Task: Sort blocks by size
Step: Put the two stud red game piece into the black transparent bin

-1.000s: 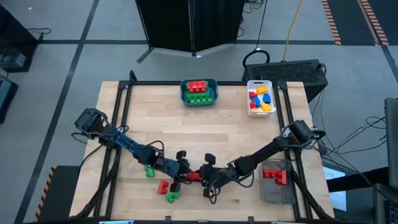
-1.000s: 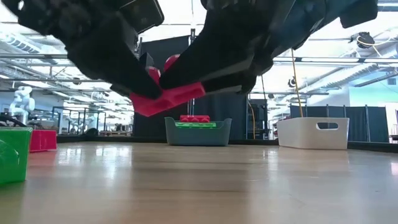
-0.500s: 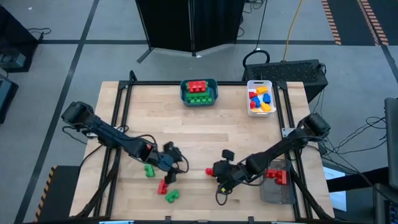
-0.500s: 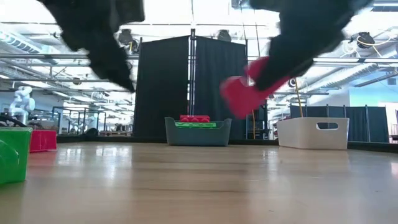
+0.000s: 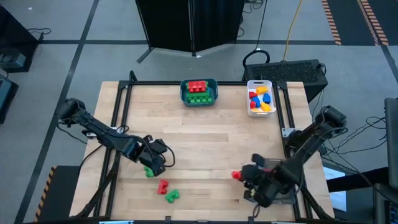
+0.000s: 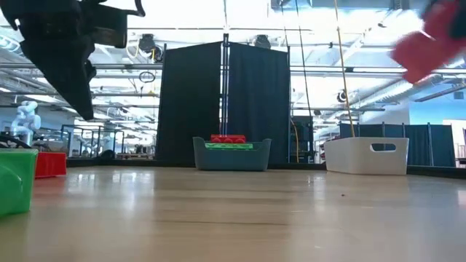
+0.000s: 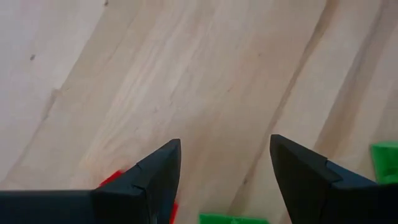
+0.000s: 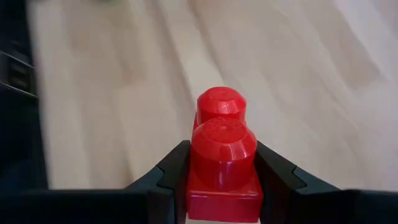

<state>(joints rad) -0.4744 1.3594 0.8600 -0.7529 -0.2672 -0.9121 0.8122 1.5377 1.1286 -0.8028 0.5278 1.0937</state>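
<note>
Now a red brick [image 8: 222,155] is clamped between the fingers of the right gripper [image 5: 239,176], two round studs showing in the right wrist view with wood grain beyond it. From above, the brick is carried over the near right part of the table [image 5: 211,140], close beside the clear bin [image 5: 283,193] at the near right edge; in the low view it shows high at the right, well above the tabletop.

On the other side, the left gripper [image 5: 163,154] is held with its fingers spread wide and nothing between them, over the near left part of the table. Just below it three loose blocks are seen on the wood: a green brick [image 5: 149,170], a red one [image 5: 162,185] and another green one [image 5: 171,196], lying near each other.

At the far edge, red and green bricks are stacked in the teal bin [image 5: 199,92], and yellow, blue and red pieces are piled in the white bin [image 5: 261,98] to its right.
</note>
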